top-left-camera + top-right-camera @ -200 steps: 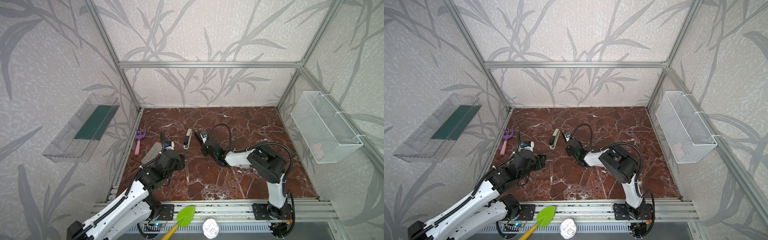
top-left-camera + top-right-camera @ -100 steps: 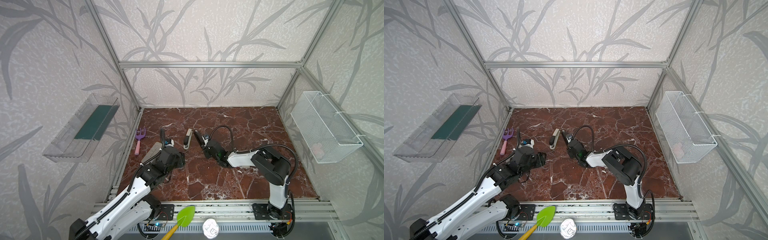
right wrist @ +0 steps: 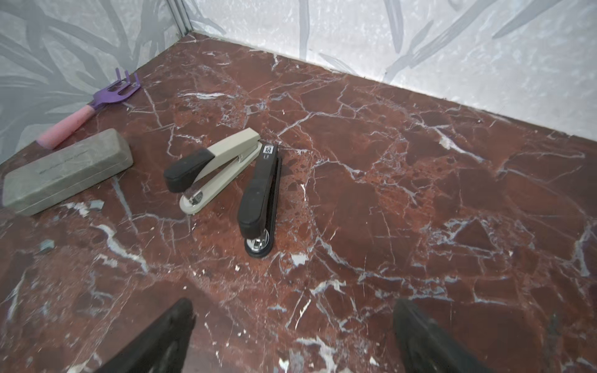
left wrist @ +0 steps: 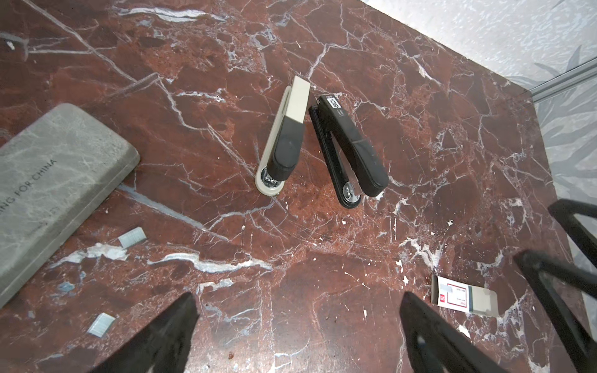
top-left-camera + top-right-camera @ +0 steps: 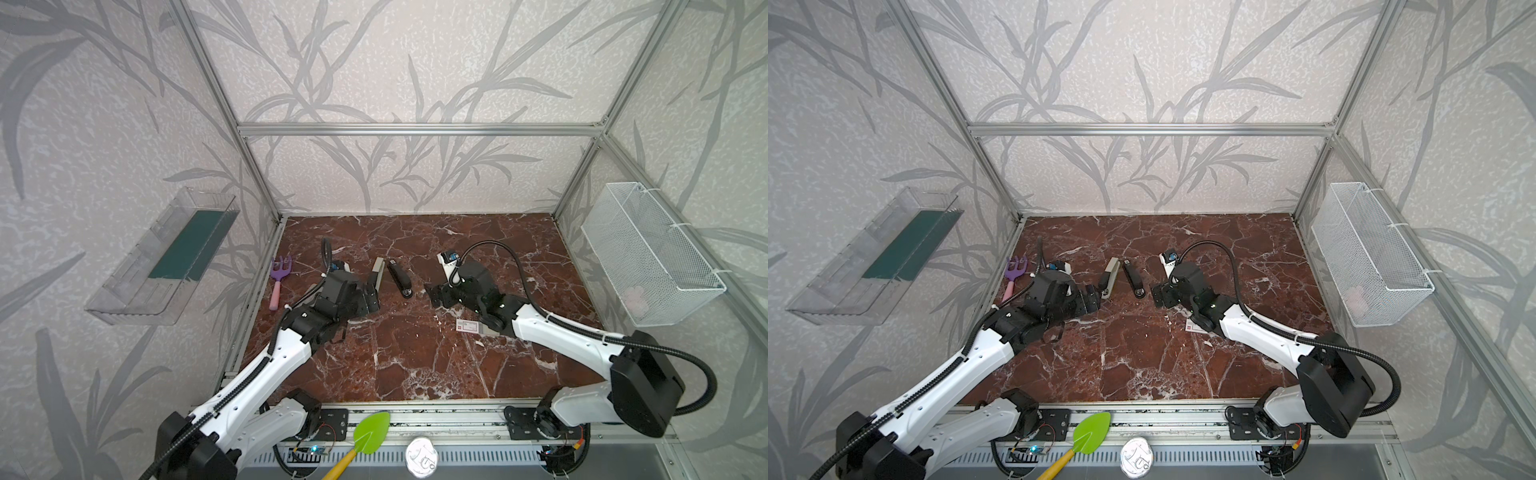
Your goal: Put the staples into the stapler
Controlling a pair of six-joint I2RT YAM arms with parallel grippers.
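Observation:
The black stapler lies on the marble floor between my two grippers, with a strip of silver rail showing between its top and base. The staples' white box with a red mark lies flat beside my right forearm. My left gripper stands open and empty, left of the stapler. My right gripper is open and empty too, right of the stapler. Neither touches it.
A beige-and-black stapler lies just left of the black one. A grey case and a purple rake lie by the left wall. Two loose staple blocks lie near the case. A wire basket hangs on the right wall.
Both grippers have opened wide. The right gripper has let go at the black stapler and drawn back to the right. The left gripper has edged a little towards the staplers.

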